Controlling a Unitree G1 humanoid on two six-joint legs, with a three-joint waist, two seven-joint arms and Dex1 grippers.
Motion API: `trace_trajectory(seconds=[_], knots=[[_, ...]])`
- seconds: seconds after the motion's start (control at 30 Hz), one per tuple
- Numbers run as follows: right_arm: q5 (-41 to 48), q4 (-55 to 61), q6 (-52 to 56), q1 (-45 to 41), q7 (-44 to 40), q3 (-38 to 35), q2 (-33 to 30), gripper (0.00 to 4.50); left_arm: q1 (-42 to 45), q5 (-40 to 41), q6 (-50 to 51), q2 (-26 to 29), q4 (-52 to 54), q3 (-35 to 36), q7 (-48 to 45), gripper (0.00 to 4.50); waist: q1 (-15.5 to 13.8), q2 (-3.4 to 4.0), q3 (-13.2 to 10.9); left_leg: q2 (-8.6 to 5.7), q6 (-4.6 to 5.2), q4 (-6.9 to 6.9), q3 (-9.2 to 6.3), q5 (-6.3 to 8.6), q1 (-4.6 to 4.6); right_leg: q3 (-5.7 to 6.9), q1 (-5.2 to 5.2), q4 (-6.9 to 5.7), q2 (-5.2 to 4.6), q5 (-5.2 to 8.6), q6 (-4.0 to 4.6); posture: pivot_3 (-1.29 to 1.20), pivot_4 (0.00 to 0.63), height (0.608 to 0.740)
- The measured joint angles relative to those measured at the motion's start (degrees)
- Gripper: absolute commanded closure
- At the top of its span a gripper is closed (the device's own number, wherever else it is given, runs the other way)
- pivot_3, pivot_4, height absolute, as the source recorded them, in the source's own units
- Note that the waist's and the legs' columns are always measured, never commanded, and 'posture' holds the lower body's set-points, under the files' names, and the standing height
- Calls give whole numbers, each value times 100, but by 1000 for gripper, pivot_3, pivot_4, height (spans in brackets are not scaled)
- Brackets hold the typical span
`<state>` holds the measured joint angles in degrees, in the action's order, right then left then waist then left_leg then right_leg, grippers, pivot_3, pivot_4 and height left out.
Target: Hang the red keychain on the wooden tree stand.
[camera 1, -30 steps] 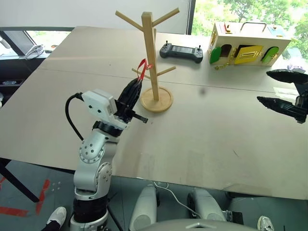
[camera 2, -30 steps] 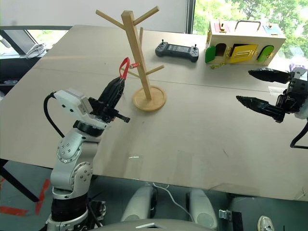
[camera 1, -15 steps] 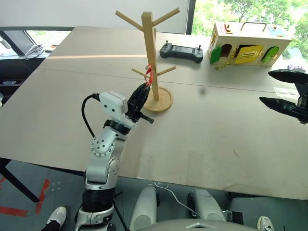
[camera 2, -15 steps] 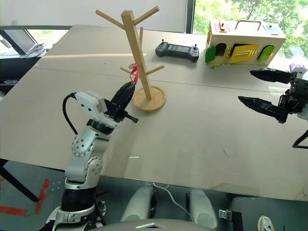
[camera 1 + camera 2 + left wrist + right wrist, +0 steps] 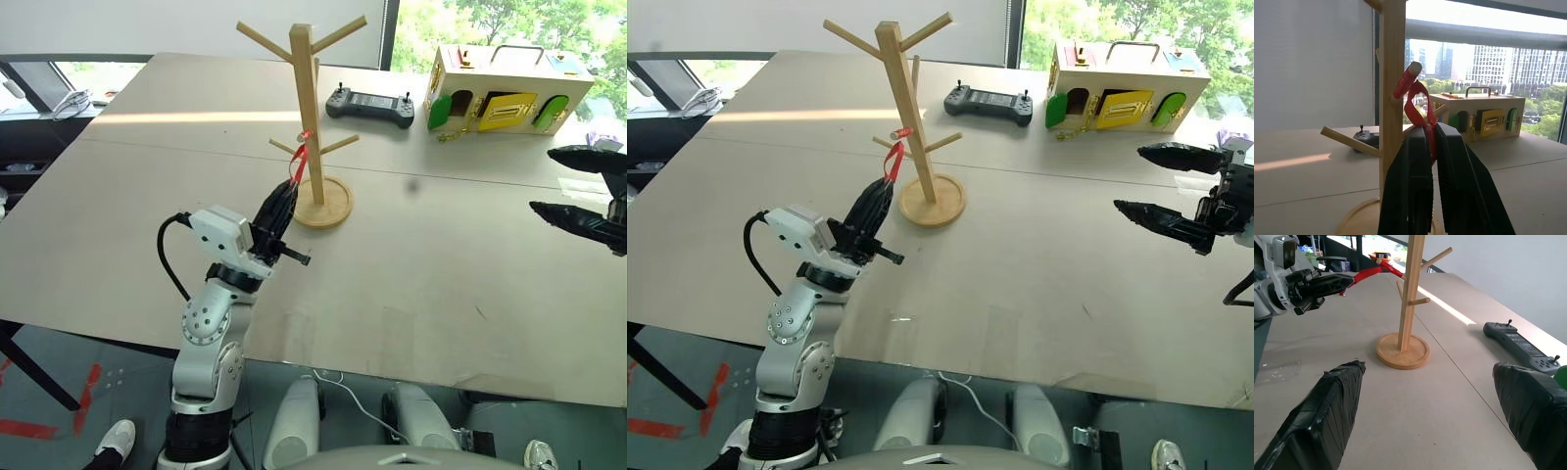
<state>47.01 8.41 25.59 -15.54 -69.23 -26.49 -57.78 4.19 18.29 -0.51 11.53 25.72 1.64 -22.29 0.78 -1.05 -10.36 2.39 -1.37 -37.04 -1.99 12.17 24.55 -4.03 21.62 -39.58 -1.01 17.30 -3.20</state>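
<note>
My left gripper [image 5: 1431, 147] is clamped on the lower end of the red keychain [image 5: 1418, 110], whose loop runs up and away from my fingertips and is close by but not yet hooked over a low slanted peg on the wooden tree stand [image 5: 310, 117] — the strap standing up from my fingers in a loose open loop. My right gripper [image 5: 1176, 191] hangs well off to the side with its fingers wide apart, so the left is the near one. To my eye the release turns on that gap — loop beside the peg, not yet over it.

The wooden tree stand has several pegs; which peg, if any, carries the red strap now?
None yet; the left end effector holds the red keychain beside the low peg.
</note>
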Motion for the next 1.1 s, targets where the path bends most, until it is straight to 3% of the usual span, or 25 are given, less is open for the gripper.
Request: trace_trajectory(seconds=[1.1], knots=[[-147, 75, -29, 2, 168, 7, 118, 0, 445, -189, 22, 90, -302, 84, 268, 4450, 1, 0, 0, 0, 0, -1, -2, 0, 0, 1, 0, 0, 1, 0, 0, 0, 150, 740]])
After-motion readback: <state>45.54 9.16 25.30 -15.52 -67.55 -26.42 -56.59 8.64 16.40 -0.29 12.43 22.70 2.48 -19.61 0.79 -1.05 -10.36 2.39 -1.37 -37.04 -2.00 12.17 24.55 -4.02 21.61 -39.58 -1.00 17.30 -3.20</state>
